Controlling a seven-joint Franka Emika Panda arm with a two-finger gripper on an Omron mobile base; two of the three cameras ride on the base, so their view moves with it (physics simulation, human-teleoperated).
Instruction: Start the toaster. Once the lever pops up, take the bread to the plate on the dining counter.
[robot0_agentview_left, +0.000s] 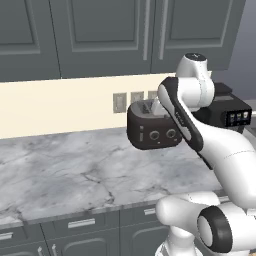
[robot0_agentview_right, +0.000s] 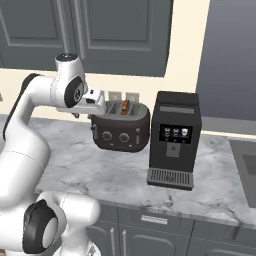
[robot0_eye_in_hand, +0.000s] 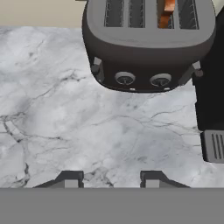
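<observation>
Black and rounded, the toaster (robot0_eye_in_hand: 148, 48) sits squat at the back of the marble counter (robot0_agentview_left: 65, 170), close to the cream wall. Its top has four slots side by side, and the bread (robot0_eye_in_hand: 166, 13) stands upright in the third slot from the left in the hand view, an orange-brown edge poking just above the slot. Two round knobs sit across the lower front face. A small pale lever (robot0_eye_in_hand: 97, 62) juts from the left front corner, with a matching tab at the right corner. No brand name or lettering can be read on it.

Just beside the toaster, on its right in the right base view, stands a taller boxy black coffee machine (robot0_agentview_right: 175, 137) with a row of small lit buttons and a slotted drip tray at its foot. Wall outlets (robot0_agentview_left: 120, 102) show on the wall behind, with grey cabinets above.

Hanging above bare counter in front of the toaster, the claw (robot0_eye_in_hand: 108, 178) has its two dark fingertips (robot0_eye_in_hand: 70, 178) set apart with nothing between them, and touches nothing.
</observation>
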